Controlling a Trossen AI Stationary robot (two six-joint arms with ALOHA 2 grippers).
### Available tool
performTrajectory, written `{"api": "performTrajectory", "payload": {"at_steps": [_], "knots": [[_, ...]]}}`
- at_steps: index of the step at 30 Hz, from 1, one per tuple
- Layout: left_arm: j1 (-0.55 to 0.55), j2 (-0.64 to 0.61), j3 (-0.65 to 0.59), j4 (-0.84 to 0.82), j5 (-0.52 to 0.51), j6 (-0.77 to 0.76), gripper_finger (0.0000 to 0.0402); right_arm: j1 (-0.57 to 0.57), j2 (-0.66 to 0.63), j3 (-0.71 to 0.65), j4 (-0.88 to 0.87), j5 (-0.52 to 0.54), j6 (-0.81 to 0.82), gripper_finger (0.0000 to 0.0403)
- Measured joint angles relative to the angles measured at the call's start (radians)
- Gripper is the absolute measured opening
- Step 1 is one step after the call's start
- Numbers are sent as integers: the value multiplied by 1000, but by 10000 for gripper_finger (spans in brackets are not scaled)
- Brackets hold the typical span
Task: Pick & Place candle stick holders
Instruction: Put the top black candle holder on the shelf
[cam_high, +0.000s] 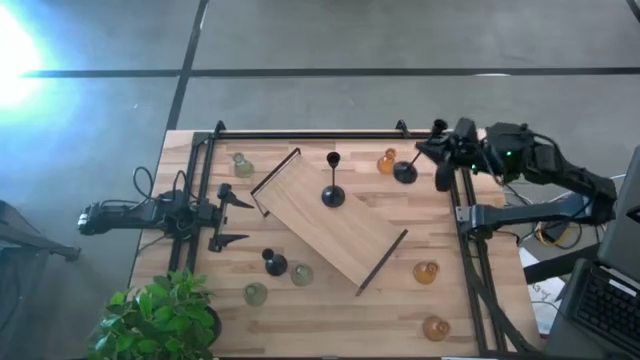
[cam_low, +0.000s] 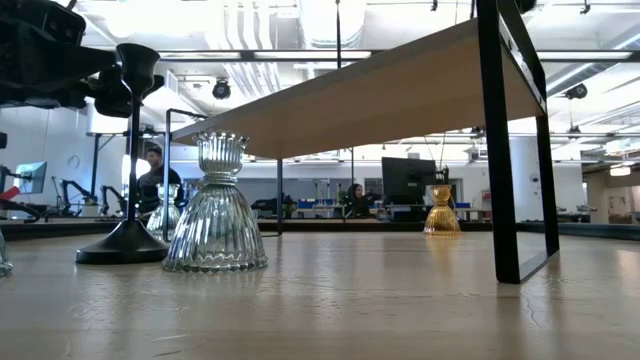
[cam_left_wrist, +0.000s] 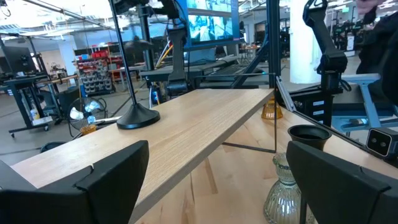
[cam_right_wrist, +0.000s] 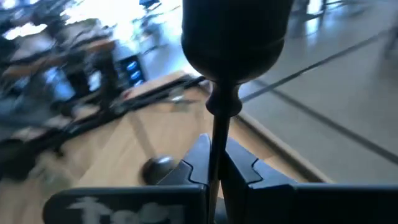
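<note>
Black holder (cam_high: 406, 170) gripped by right pincer (cam_high: 428, 151) near table's (cam_high: 440, 225) far edge; left pincer (cam_high: 232, 218) open.

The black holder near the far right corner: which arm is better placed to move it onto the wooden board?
The right arm. Its gripper is shut on that black holder's stem, while the left gripper waits open at the table's left side.

Both arms are dark, near-black, built of chunky jointed segments. The left arm (cam_high: 140, 216) is slim, with a thin black cable looping off its side. The right arm (cam_high: 540, 165) is bulkier, showing a small green light near its wrist. The left gripper's fingers (cam_left_wrist: 93, 180) are broad, matte black wedges.
</note>
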Motion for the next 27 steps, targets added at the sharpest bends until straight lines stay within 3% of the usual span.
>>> {"api": "performTrajectory", "payload": {"at_steps": [4, 10, 16, 27], "knots": [[0, 0, 0, 0, 0, 0, 383, 134, 80, -16, 2, 8, 20, 8], [0, 0, 0, 0, 0, 0, 383, 272, 194, -50, 140, 132, 45, 8], [0, 0, 0, 0, 0, 0, 383, 302, 285, -65, 266, 229, 92, 8], [0, 0, 0, 0, 0, 0, 383, 304, 442, 25, 249, 242, 68, 8]]}}
